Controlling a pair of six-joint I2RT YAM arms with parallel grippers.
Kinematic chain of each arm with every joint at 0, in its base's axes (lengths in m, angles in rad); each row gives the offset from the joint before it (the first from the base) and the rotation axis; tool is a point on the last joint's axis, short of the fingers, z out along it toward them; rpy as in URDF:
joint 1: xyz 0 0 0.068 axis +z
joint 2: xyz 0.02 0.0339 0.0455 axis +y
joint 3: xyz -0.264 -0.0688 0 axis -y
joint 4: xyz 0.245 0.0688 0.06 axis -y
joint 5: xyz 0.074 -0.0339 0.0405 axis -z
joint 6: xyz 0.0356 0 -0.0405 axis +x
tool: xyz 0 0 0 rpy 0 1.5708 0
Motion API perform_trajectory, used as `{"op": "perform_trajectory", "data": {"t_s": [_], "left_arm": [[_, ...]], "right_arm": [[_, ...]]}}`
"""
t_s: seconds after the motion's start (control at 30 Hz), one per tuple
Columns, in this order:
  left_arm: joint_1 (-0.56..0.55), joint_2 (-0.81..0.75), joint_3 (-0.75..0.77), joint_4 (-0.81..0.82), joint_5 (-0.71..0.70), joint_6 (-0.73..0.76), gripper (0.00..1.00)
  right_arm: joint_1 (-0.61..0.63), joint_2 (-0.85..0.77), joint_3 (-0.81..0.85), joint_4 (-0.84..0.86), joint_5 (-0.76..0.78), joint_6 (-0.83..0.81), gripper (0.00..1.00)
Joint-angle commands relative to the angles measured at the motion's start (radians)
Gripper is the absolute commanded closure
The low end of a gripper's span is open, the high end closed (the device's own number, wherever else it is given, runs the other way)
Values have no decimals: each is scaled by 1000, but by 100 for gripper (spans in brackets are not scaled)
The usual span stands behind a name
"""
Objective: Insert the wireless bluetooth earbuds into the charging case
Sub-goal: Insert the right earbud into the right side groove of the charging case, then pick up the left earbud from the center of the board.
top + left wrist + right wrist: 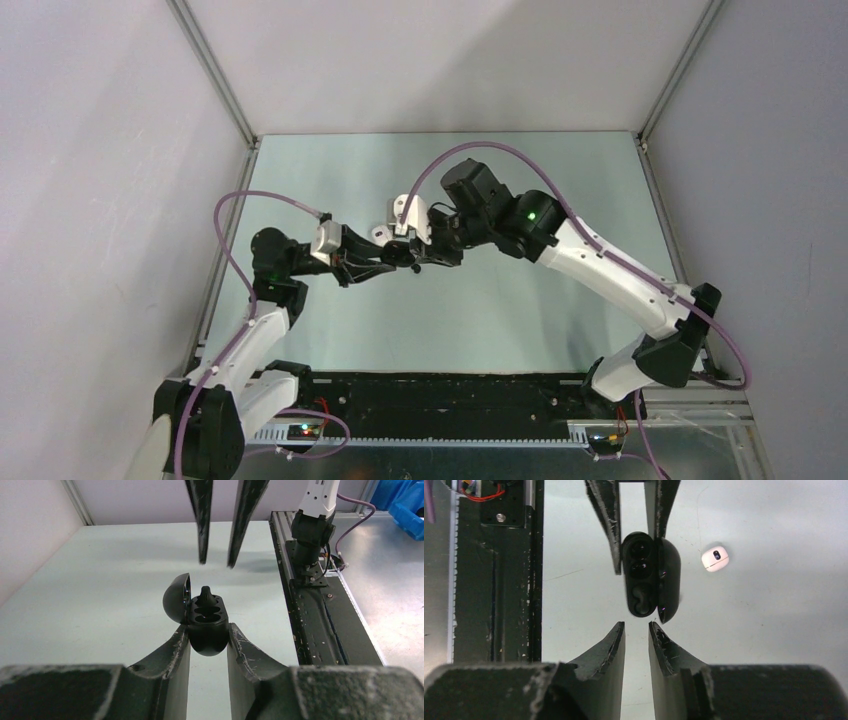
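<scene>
One black earbud (207, 596) stood proud in the far well of the charging case (207, 632), not yet seated by my reckoning. My left jaws were clenched on the case's rounded base, holding it above the tabletop (100, 580). My right jaws hung just over it, slightly parted and empty. An off-centre push could have tipped the earbud out or twisted the case in that narrow grip. Its shell was glossy black, with the lid (176, 599) hinged open sideways and the nearer well bare.

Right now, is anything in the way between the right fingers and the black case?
No, nothing visible. Only bare table shows between the right fingers and the open black case, which the left fingers hold. Its lid is swung aside.
</scene>
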Motion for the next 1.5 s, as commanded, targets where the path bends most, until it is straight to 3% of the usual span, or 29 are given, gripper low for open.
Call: {"op": "perform_trajectory", "data": {"t_s": [0.0,0.17,0.33,0.57,0.83,1.03,1.17,1.3,1.33,1.47], "left_arm": [[9,7,3,35,-13,-1,100],[13,10,2,35,-20,-11,100],[27,9,21,35,-52,-87,100],[88,-15,14,37,-274,-207,100],[143,-83,-8,-18,-389,-293,100],[155,-160,-31,-85,-424,-281,100],[186,-191,-37,-114,-447,-287,100],[212,-217,-39,-139,-440,-286,100],[219,-219,-40,-144,-437,-285,100],[235,-223,-39,-156,-426,-274,100]], "right_arm": [[-1,-73,38,-26,-52,-16,72],[-6,-102,54,-30,-60,-18,72],[-74,-168,18,76,-47,65,70],[-249,-163,-191,233,-21,282,69],[-292,148,-165,225,-13,587,75],[-283,350,-107,239,-13,584,74],[-282,421,-38,203,-127,407,74],[-263,343,-138,241,-295,-125,75],[-258,321,-214,267,-298,-312,74],[-252,286,-303,311,-301,-713,72]]}}
